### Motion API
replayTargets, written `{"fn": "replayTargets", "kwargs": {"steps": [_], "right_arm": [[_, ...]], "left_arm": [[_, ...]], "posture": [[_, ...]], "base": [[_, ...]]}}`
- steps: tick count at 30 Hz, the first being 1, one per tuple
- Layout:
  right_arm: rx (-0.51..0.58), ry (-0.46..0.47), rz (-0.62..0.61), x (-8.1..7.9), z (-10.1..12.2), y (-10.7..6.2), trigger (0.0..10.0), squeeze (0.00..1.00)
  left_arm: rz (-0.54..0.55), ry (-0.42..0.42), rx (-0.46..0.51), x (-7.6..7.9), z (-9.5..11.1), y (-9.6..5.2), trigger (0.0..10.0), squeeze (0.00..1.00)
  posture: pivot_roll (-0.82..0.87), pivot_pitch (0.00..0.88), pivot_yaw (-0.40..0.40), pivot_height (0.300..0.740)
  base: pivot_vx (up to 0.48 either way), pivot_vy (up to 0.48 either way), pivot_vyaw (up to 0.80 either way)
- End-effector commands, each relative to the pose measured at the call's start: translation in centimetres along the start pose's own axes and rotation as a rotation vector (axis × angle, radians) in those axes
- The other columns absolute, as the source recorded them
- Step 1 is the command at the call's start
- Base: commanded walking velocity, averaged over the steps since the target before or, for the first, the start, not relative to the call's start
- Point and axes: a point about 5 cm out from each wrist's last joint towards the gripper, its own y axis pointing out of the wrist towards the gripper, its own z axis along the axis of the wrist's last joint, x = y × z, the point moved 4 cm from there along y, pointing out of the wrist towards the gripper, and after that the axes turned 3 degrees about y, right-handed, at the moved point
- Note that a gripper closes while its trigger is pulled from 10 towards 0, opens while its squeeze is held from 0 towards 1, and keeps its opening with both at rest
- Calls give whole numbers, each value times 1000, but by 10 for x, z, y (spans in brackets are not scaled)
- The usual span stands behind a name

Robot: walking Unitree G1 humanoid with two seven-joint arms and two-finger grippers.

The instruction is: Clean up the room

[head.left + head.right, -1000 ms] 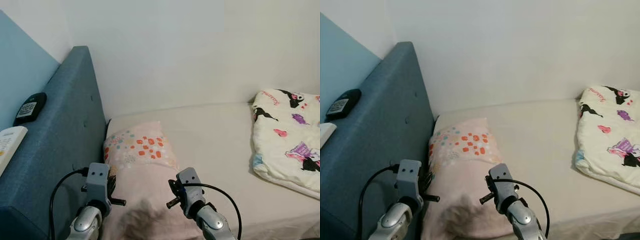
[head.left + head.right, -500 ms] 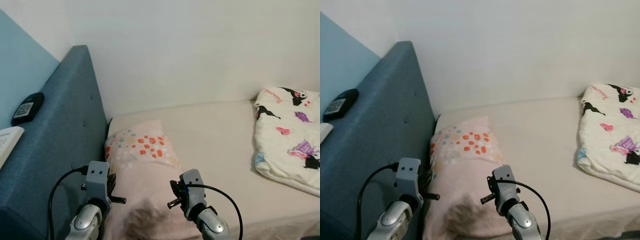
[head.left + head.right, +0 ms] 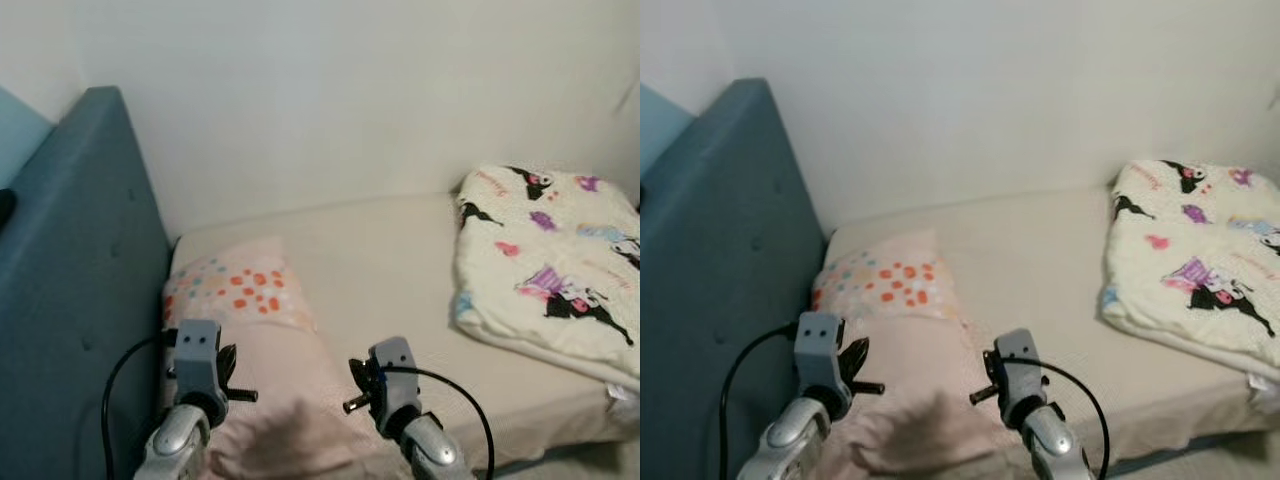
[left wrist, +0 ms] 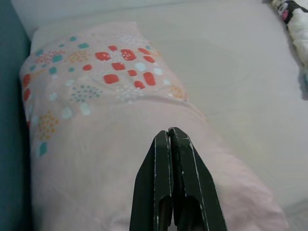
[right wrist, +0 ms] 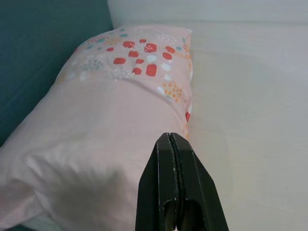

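Observation:
A pink pillow (image 3: 262,340) with red and teal dots lies on the bed against the blue headboard (image 3: 70,270). A folded white blanket (image 3: 550,265) with cartoon prints rests on the bed's right side. My left gripper (image 4: 168,137) hovers shut over the pillow's near half, nothing between its fingers. Shut as well, my right gripper (image 5: 168,142) hangs above the pillow's right edge, empty. Both wrists (image 3: 195,355) (image 3: 392,370) show low in the head views.
The cream mattress (image 3: 390,260) spreads between pillow and blanket, with a white wall (image 3: 330,90) behind. The bed's front edge (image 3: 560,440) runs along the lower right, with floor beyond it.
The camera has turned to the right: headboard and pillow slid left, the blanket came further into view, and the remote and black device on the headboard left the picture. Both grippers stay shut.

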Motion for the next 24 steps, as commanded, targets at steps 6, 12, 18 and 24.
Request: {"fn": "replayTargets", "kwargs": {"steps": [6,12,18,24], "right_arm": [[-22,17,14,-4,-4,1,10000,0],[-24,9,8,-3,-4,1,10000,0],[-27,-39,14,-3,-4,1,10000,0],[-23,-51,22,-5,-2,2,10000,0]], "left_arm": [[36,8,-36,-8,-4,-2,10000,0],[31,23,-35,-7,-4,-1,10000,0],[15,69,-30,-4,-4,0,10000,0],[14,81,-27,-2,-2,0,10000,0]], "posture": [[-8,4,-26,740],[-9,3,-25,740],[-7,4,-25,740],[-9,5,-25,740]], "base": [[0,0,0],[0,0,0],[0,0,267],[0,-320,800]]}}
